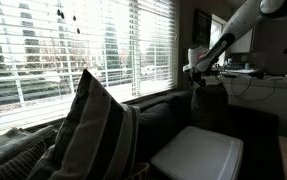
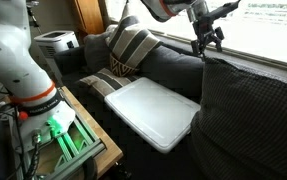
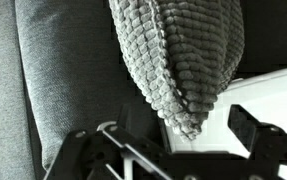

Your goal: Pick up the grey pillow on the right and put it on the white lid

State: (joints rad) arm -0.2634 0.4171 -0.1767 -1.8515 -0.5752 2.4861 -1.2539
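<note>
The grey pillow [image 1: 209,106] is dark and knobbly. It stands upright at the end of the dark sofa and fills the near right of an exterior view [image 2: 251,115]. In the wrist view its corner [image 3: 178,60] points toward my gripper [image 3: 171,124], whose fingers are spread wide on either side of the tip and do not press it. In both exterior views my gripper [image 1: 196,68] [image 2: 207,42] hovers at the pillow's top corner. The white lid [image 1: 198,155] [image 2: 153,110] lies flat on the sofa seat beside the pillow, and its edge shows in the wrist view [image 3: 271,92].
A larger striped cushion [image 1: 93,130] [image 2: 131,48] leans on the sofa back at the other end of the lid. Window blinds [image 1: 83,40] run behind the sofa. The robot base [image 2: 34,127] and a white box [image 2: 55,42] stand beside the sofa.
</note>
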